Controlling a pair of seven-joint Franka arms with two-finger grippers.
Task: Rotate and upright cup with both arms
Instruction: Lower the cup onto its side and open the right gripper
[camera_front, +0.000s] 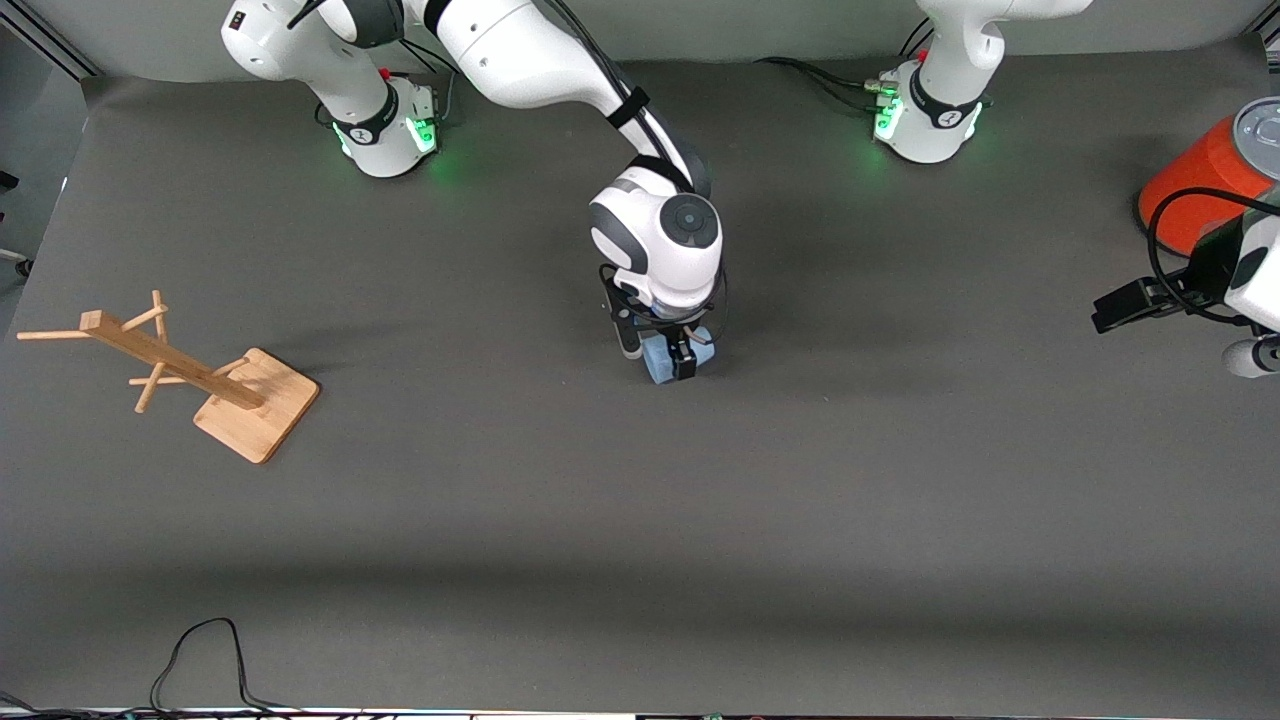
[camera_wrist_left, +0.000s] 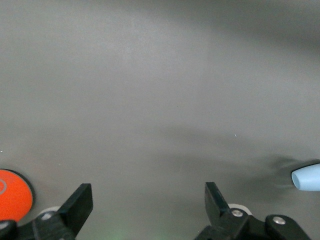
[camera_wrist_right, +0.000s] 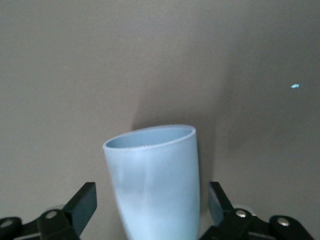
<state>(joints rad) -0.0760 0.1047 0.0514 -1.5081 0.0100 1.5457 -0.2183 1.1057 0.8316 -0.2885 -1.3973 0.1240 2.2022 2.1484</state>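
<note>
Cup: one small pale blue handleless tumbler (camera_wrist_right: 155, 185), smooth and matte, slightly tapered, round open rim; it lies at the middle of the table, between the right gripper's fingers, which stand clear of its sides.
Right gripper: one black two-finger gripper (camera_wrist_right: 150, 210), fingers spread wide to either side of the cup with a gap between each pad and the cup wall; it sits low over the cup at the table's middle, on a white jointed arm.
Left gripper: one black two-finger gripper (camera_wrist_left: 149, 202), fingers spread wide with nothing between them; it hangs over bare mat at the left arm's end of the table, where that arm waits.
Table: one flat surface covered in dark grey matte mat (camera_front: 640, 520).
Can: one large orange cylindrical can with a grey lid (camera_front: 1205, 180), smooth-sided, at the left arm's end of the table.
Rack: one pale wooden stand (camera_front: 190, 375), a square flat base with a slanted post and thin round pegs, at the right arm's end of the table.
</note>
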